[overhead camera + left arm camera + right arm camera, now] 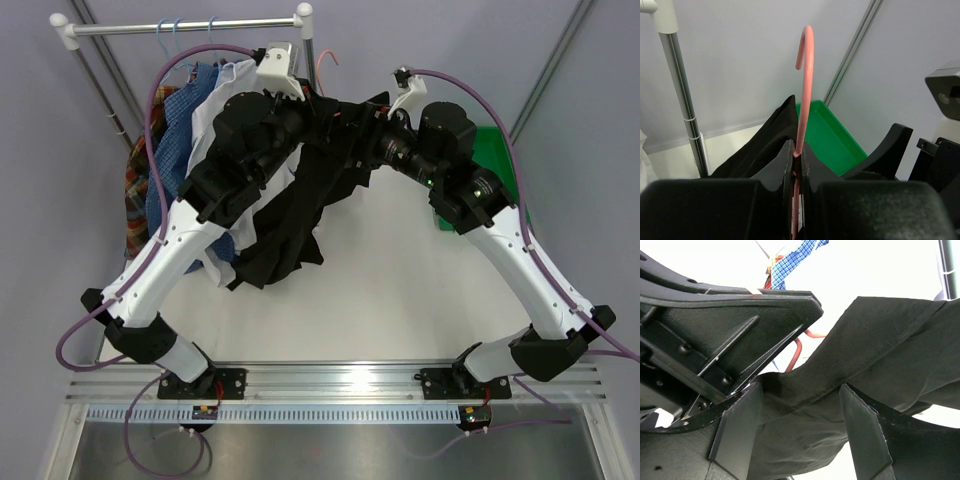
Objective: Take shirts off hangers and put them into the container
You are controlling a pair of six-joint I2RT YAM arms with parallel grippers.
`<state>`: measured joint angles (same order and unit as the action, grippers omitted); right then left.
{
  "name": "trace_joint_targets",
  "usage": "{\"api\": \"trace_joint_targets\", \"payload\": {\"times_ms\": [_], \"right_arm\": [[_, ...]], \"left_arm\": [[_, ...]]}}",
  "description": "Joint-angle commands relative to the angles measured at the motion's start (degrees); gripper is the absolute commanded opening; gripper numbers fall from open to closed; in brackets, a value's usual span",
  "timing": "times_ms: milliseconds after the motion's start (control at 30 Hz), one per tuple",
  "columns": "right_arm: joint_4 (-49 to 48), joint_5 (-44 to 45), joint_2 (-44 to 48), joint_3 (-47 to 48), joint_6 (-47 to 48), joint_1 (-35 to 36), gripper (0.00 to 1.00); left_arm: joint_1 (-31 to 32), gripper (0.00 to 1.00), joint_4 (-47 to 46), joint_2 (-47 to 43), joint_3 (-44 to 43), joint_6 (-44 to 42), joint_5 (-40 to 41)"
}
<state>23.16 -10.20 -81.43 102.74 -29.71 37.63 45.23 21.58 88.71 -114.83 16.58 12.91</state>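
over the table, my left gripper was clenched on the stem of a pink hanger, hook upright. the black shirt drooped limp and creased, a fold lying between the parted fingers of my right gripper, near the green tray.

Black shirt: plain black, no pattern. Pink hanger: salmon pink.

Below the rail, which has white ends and a grey bar:
- white shirt, plain
- blue checked shirt, blue on white
- red-brown plaid shirt
- light blue hangers

Container: bright green. Counter: off-white. Left tool and right tool: matte black.
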Motion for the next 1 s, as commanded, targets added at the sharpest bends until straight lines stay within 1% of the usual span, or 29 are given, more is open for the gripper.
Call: {"api": "trace_joint_targets", "payload": {"times_ms": [0, 33, 167, 267, 300, 367, 400, 433, 500, 600, 667, 733, 833, 967], "right_arm": [[-4.17, -1.75, -0.92, 1.41, -1.75, 0.78, 0.71], [-4.87, -1.93, -0.75, 0.89, -1.84, 0.87, 0.67], [-4.88, -2.63, -1.10, 0.88, -1.84, 0.78, 0.58], [-4.88, -4.56, -1.36, 0.80, -1.40, 0.87, 0.41], [-4.70, -4.92, -1.28, 0.88, -1.49, 0.87, 0.29], [-4.26, -6.49, -0.67, 0.53, -1.93, 0.87, 0.18], [-4.17, -6.94, -0.31, 0.18, -2.10, 0.87, 0.09], [-3.91, -7.38, 0.12, -0.69, -2.36, 0.87, 0.06], [-3.38, -8.78, 1.71, -2.01, -2.80, 0.87, 0.01], [-2.59, -11.68, 3.73, -4.82, -3.77, 0.87, 0.00], [-1.37, -13.52, 4.78, -6.67, -3.95, 1.04, 0.00], [0.48, -13.62, 5.57, -7.72, -2.64, 1.31, 0.00], [2.85, -13.19, 7.07, -10.18, -1.14, 1.31, 0.00], [5.40, -11.69, 8.13, -13.35, 0.71, 1.31, 0.00]], "left_arm": [[0.47, 0.00, -6.55, -2.31, -0.57, 1.61, -0.25], [0.38, 0.00, -6.55, -2.31, -0.57, 1.27, -0.08], [0.38, 0.00, -6.90, -2.49, -0.57, 0.47, -0.86], [0.38, 0.00, -7.17, -2.75, -0.40, -0.67, -2.00], [0.38, 0.00, -7.34, -2.75, -0.05, -1.45, -1.83], [0.47, 0.00, -8.31, -3.19, 0.39, -2.68, -0.26], [0.38, 0.00, -8.92, -3.36, 1.26, -4.00, 0.45], [0.38, 0.00, -10.84, -3.89, 1.71, -4.71, 1.84], [0.38, 0.00, -13.05, -4.51, 3.28, -6.55, 3.52], [0.38, 0.00, -17.70, -5.12, 4.25, -8.66, 7.39], [0.38, 0.00, -23.14, -5.65, 6.45, -9.46, 10.29], [0.38, 0.00, -28.58, -6.18, 9.16, -9.46, 12.92], [0.38, 0.00, -33.26, -6.53, 10.76, -8.93, 13.81], [0.38, 0.00, -36.34, -6.26, 11.20, -6.83, 14.87]]}}
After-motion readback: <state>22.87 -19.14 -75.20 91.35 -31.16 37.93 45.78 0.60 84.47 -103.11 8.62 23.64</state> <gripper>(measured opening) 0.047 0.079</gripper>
